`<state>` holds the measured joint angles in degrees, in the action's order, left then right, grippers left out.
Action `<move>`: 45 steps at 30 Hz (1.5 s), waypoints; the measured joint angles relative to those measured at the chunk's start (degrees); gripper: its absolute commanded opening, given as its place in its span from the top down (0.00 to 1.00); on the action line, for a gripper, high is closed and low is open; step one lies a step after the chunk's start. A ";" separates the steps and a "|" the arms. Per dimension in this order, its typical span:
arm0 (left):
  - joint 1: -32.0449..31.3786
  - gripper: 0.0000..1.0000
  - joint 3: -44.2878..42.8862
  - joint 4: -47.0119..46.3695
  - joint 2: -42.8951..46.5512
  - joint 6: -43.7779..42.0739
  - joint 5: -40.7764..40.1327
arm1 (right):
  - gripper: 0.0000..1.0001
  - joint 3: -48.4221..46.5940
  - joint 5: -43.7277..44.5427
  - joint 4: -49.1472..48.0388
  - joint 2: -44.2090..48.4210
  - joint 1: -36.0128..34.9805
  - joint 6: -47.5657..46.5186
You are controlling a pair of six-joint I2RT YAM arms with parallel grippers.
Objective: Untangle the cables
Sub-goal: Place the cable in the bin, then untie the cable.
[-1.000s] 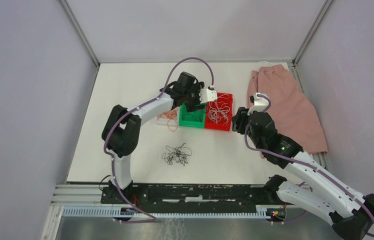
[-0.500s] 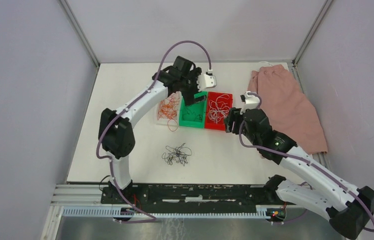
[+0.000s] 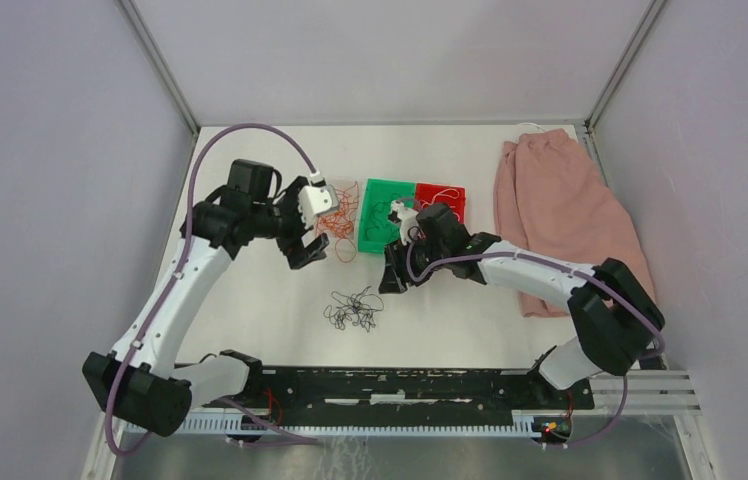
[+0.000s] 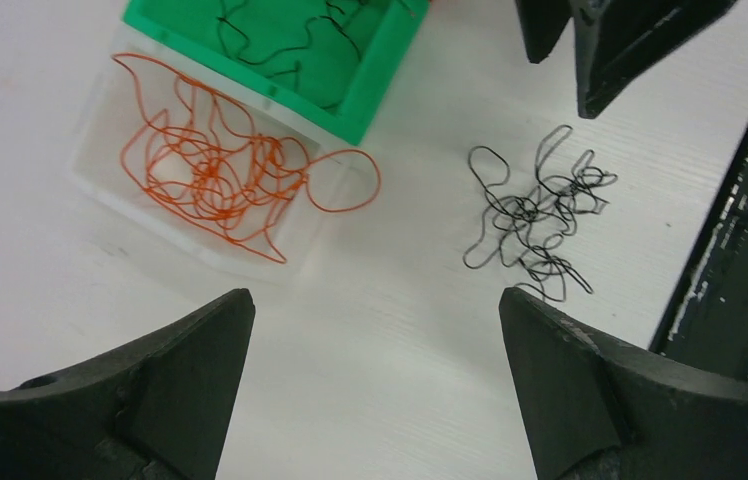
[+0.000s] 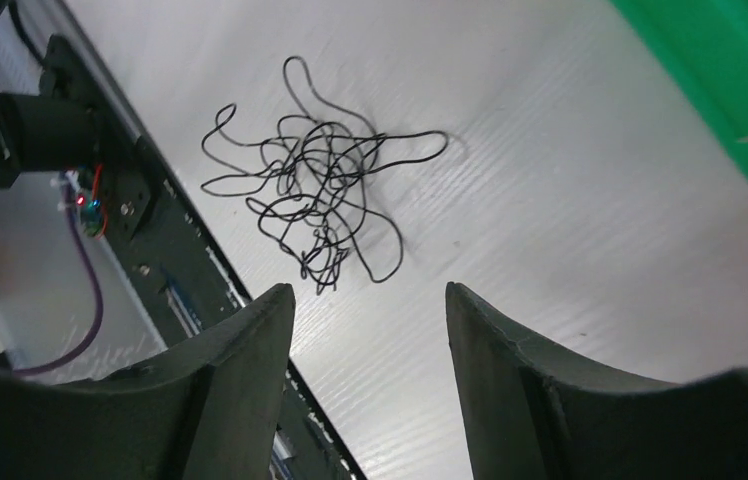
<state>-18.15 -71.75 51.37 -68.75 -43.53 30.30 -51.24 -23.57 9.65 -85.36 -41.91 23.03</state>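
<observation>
My left pincer (image 4: 375,300) has come out of the green bin (image 3: 382,190), where it was dipped a second ago. The arm has swung back to the left, and the pincer now hangs with its jaws spread wide and nothing in them, near the tray of orange wires (image 3: 335,222). My right pincer (image 5: 370,290) has left its spot beside the red bin (image 3: 447,190). It has swept leftward across the table, elbow stretched out, to hang gaping just right of the black clump (image 3: 354,309).
</observation>
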 measured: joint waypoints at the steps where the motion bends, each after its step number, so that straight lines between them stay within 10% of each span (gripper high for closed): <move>1: -0.26 0.00 1.79 0.63 1.49 -0.07 0.39 | 0.38 0.00 -2.97 -0.26 -1.60 0.00 -0.24; 12: -0.35 0.05 5.11 1.68 5.29 -0.31 3.13 | 0.48 -1.29 -12.72 -4.87 -12.48 -0.48 -1.55; 22: -0.33 0.12 6.27 -1.46 7.19 -0.20 4.13 | 0.94 -3.52 -11.91 -4.42 -15.67 -1.14 -2.80; 35: -1.81 0.14 18.51 -15.67 19.74 9.03 14.58 | 1.00 -16.37 -10.54 5.05 0.20 -7.82 -5.33; 45: -2.29 0.15 18.47 -9.81 19.80 10.73 20.24 | 1.00 -18.16 -6.10 9.51 0.66 -12.59 -6.19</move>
<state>-20.45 -53.28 41.56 -48.95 -32.80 50.54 -69.41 -29.67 19.16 -84.71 -54.50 16.84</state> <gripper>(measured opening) 0.855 0.011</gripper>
